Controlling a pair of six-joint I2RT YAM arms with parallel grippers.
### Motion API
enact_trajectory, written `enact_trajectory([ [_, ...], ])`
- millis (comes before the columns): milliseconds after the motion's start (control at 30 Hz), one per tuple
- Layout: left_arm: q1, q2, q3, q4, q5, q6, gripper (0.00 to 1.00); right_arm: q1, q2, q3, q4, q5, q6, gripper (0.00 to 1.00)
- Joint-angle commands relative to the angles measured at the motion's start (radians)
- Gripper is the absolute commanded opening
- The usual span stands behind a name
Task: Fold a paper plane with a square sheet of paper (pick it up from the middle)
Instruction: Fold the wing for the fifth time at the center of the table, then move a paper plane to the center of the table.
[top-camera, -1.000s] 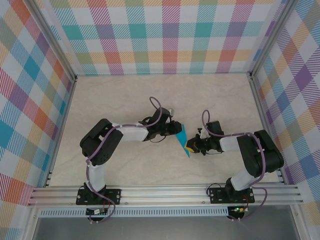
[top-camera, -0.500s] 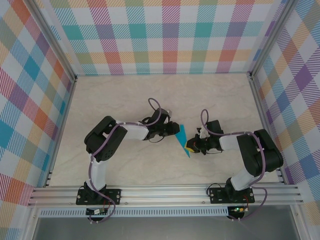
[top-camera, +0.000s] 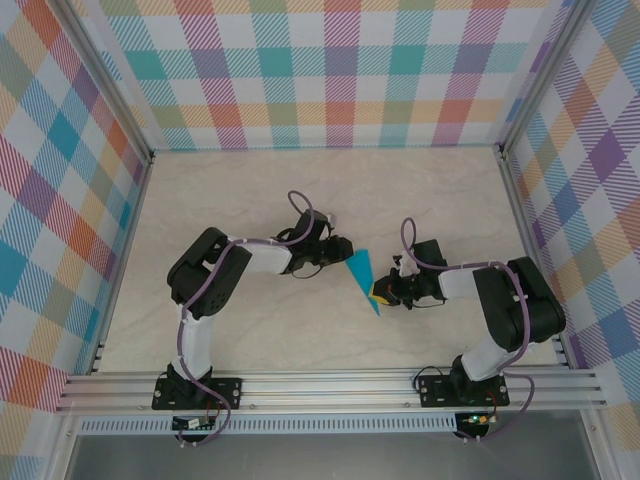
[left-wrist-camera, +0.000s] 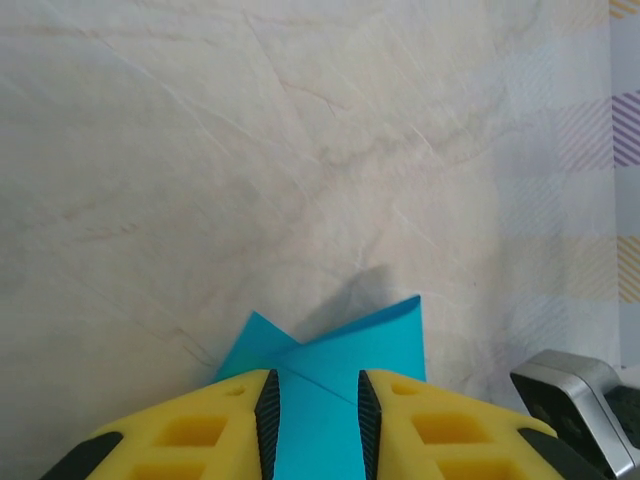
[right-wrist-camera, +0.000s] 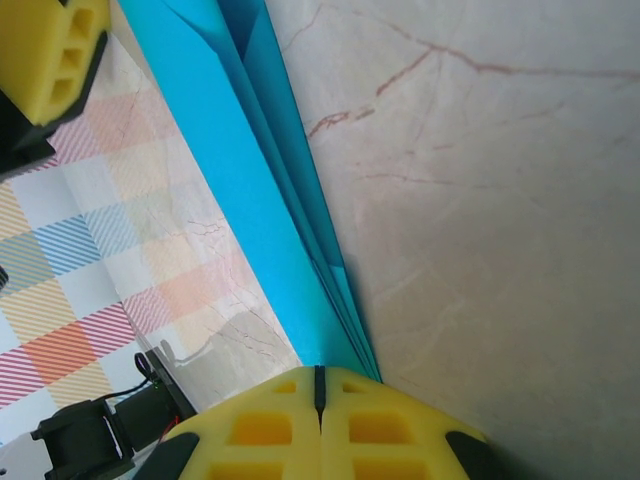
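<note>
The square sheet of paper is folded into a narrow teal-blue pointed dart, the paper plane (top-camera: 364, 272), at the middle of the table. My right gripper (top-camera: 378, 292) is shut on its near end; the layered folds (right-wrist-camera: 250, 180) run out from between the closed yellow fingers (right-wrist-camera: 320, 372). My left gripper (top-camera: 345, 252) sits at the plane's far tip with its jaws apart. The blue paper (left-wrist-camera: 350, 350) shows in the gap between its pads (left-wrist-camera: 312, 385) and spreads out beyond them, untouched by either pad. One yellow finger (right-wrist-camera: 45, 50) of the left gripper appears at the top left of the right wrist view.
The marble-patterned table top (top-camera: 420, 200) is walled by plaid panels (top-camera: 330, 80) on three sides. An aluminium rail (top-camera: 330, 385) carrying both arm bases runs along the near edge. A grey metal part of the right arm (left-wrist-camera: 570, 385) lies close to the right of the left gripper.
My left gripper has drawn back to the left and toward the far side, uncovering the plane's tip. The paper plane and my right gripper have stayed put.
</note>
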Motion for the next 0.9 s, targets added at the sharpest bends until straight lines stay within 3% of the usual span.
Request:
enact_trajectory([
  [0,0.048,0.038,0.013,-0.050,-0.046,0.043,0.30,0.016,0.080,-0.038,-0.129,0.088,-0.029,0.00],
  [233,0.059,-0.039,0.032,-0.084,-0.013,0.050,0.32,0.016,0.078,-0.014,-0.129,0.062,-0.026,0.00],
  [400,0.054,-0.186,0.014,-0.142,-0.064,0.047,0.34,0.016,0.067,0.000,-0.136,0.061,-0.017,0.00],
  [533,0.000,-0.258,0.022,-0.196,-0.090,0.048,0.35,0.016,0.049,0.005,-0.129,0.058,-0.008,0.00],
  [733,-0.112,-0.186,0.115,-0.361,-0.139,-0.006,0.37,0.018,-0.018,0.012,-0.115,0.044,0.005,0.01],
  [867,-0.179,-0.121,0.186,-0.472,-0.208,-0.019,0.38,0.016,-0.123,0.010,-0.143,0.059,0.009,0.10],
])
